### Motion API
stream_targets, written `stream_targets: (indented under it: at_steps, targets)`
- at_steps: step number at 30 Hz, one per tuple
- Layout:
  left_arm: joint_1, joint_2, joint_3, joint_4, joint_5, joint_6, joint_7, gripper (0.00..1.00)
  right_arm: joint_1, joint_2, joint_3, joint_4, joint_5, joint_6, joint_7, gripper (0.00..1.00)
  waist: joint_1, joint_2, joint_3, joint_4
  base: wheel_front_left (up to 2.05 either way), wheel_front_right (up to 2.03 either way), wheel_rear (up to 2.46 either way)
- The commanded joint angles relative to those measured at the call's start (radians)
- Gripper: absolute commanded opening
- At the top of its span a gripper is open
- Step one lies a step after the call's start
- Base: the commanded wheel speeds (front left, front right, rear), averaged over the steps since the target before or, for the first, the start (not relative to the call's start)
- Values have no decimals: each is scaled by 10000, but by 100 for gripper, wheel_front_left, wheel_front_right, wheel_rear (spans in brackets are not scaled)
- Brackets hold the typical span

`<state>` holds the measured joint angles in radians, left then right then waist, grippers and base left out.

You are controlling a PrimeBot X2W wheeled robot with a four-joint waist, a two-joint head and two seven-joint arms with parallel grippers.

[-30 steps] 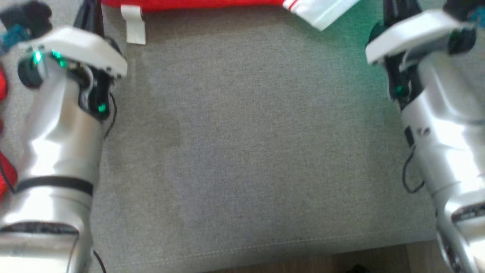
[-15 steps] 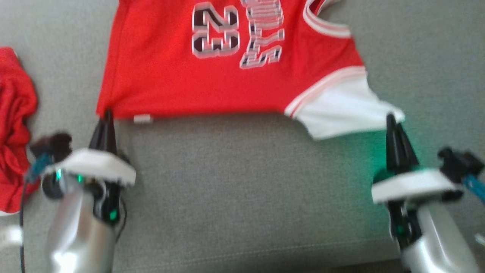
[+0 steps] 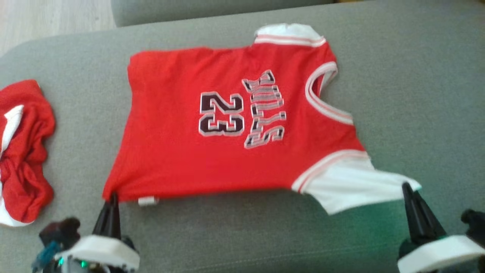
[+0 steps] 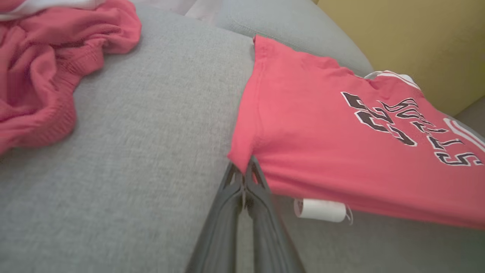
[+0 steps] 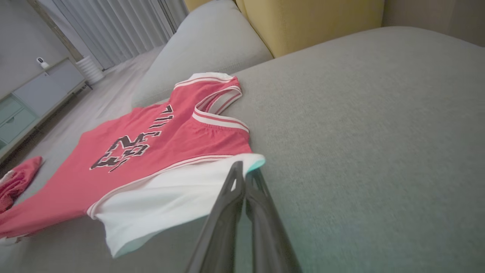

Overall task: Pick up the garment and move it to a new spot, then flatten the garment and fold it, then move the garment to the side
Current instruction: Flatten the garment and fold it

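At the lower left of the head view, the left gripper [image 3: 112, 195] has its two long dark fingers pressed together on the near hem corner of the red jersey [image 3: 170, 151]. The left wrist view shows the same pinch [image 4: 244, 167] at the bottom centre, with the red cloth [image 4: 322, 151] caught between the tips. At the lower right, the right gripper [image 3: 406, 186] is likewise closed, its tips nipping the end of the jersey's white sleeve [image 3: 352, 185], seen mid-frame in the right wrist view [image 5: 244, 168]. Just right of the left gripper a small white fabric label [image 3: 147, 201] hangs from the hem; its print cannot be read in either view [image 4: 320, 209]. The jersey lies spread across the middle of the grey fabric sofa seat [image 3: 416, 94], chest up, with its neck toward the right of the frame. It bears a dark, white-edged "23" [image 3: 221, 113] and beside it striped letters that seem to read "BULLS" [image 3: 265, 110], both turned sideways. The white-and-red striped collar [image 3: 326, 98] sits at the upper right. At the left edge lies a crumpled red garment with white trim [image 3: 22, 159], well apart from the jersey. Beyond the seat, at the top of the right wrist view, stands a yellow cushion [image 5: 310, 22].
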<state>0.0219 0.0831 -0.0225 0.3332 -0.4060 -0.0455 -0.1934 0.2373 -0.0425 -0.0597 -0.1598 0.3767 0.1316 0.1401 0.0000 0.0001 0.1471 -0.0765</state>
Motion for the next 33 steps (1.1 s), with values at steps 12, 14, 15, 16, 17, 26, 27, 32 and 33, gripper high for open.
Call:
stream_targets:
  at_steps: [12, 14, 15, 16, 17, 26, 27, 32, 33]
  targets:
    - [1760, 140, 240, -3122, -42, 957, 1814, 0, 764, -80, -339, -1104, 129, -9, 1276, 0, 0, -1, -246, 6, 0, 0, 0]
    - [1742, 213, 182, -3241, -92, 980, 2217, 0, 571, -79, -291, -997, 84, -9, 1341, 0, 0, -1, -138, 30, 0, 0, 0]
    - [1701, 271, 143, -3268, -107, 984, 2452, 0, 437, -79, -271, -920, 26, -9, 1387, 0, 0, -1, -62, 47, 0, 0, 0]
    - [1623, 321, 132, -3313, -147, 974, 2621, 0, 265, -79, -231, -832, -49, -9, 1429, 0, 0, -1, 21, 54, 0, 0, 0]
    - [1530, 389, 109, -3320, -181, 959, 2841, 0, 71, -79, -192, -717, -97, -9, 1479, 0, 0, -1, 121, 63, 0, 0, 0]
    - [261, 1061, 12, -2967, -655, 603, 4551, 0, -1976, -298, 209, 783, -333, -9, 1551, 0, 0, -1, 887, 122, 0, 0, 0]
    - [124, 1109, 21, -2923, -734, 561, 4684, 0, -2187, -343, 253, 954, -317, -9, 1508, 0, 0, -1, 959, 122, 0, 0, 0]
    - [-495, 1329, 55, -2760, -924, 430, 5075, 0, -3025, -475, 472, 1609, -227, -9, 1236, 0, 0, -1, 1221, 119, 0, 0, 0]
    - [-650, 1375, 56, -2713, -958, 404, 5153, 0, -3224, -505, 545, 1767, -194, -9, 1157, 0, 0, -1, 1279, 112, 0, 0, 0]
